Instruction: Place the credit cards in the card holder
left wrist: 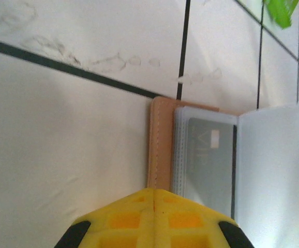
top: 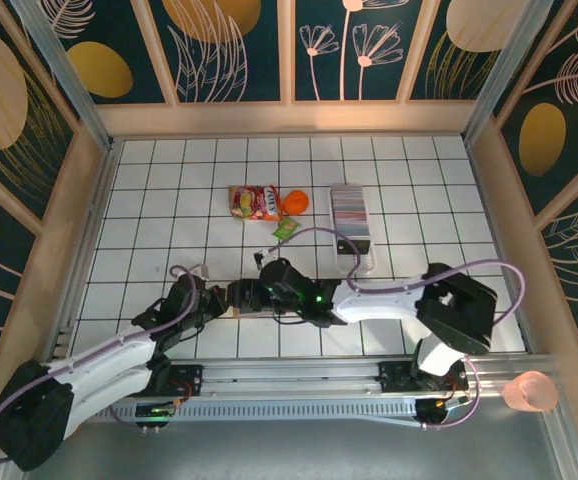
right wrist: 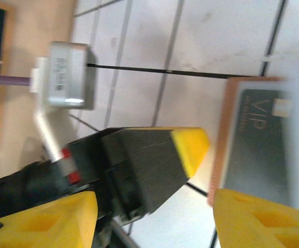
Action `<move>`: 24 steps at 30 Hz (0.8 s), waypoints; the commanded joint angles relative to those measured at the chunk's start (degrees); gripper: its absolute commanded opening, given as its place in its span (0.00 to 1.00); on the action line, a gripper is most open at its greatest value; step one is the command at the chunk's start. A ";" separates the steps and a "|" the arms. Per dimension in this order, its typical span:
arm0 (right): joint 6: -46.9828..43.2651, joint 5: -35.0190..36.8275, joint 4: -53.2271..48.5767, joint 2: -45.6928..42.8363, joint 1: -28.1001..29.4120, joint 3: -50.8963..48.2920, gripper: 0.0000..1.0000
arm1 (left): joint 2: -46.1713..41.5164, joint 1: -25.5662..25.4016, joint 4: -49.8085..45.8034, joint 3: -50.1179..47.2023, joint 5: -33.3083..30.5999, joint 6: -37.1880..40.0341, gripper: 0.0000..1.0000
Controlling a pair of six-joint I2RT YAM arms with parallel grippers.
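The card holder (left wrist: 160, 139) lies open on the white tiled worktop (top: 149, 210), near the front edge in the middle, where both arms meet. Its pink border is toward the left arm, and its grey pockets already carry one dark card (left wrist: 209, 160) with "VIP" printed on it. The left gripper (left wrist: 154, 199) has its yellow fingertips pressed together, and its tip stands right at the pink edge of the holder; I see nothing between the fingertips. The right gripper (right wrist: 152, 212) is spread, in its camera view one finger on each side of the left gripper's tip, and its right finger (right wrist: 263, 219) is over the near end of the holder. But the left gripper's tip is lower down, not in the space between the right fingers. The credit cards (top: 352, 212) stand as a striped row in a white tray (top: 361, 256) further back and to the right, well apart from the holder. Left of the tray lie a red snack packet (top: 253, 202), an orange thing (top: 296, 201) and a small green packet (top: 286, 228), the last between the tray and the grippers.
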 commanded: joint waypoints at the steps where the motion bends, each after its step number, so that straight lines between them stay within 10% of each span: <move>1: -5.49 0.52 4.84 -5.40 1.41 -0.26 0.62 | -3.18 -0.20 -1.47 -1.44 -3.14 -2.08 0.00; 10: 3.32 18.58 -16.84 -11.77 1.88 -3.84 0.62 | -5.67 -0.24 -3.18 -1.18 -4.44 -2.81 0.00; 24: 6.92 12.66 -25.97 1.42 0.68 0.06 0.64 | -0.03 -0.24 -1.17 -0.43 -1.60 -1.34 0.00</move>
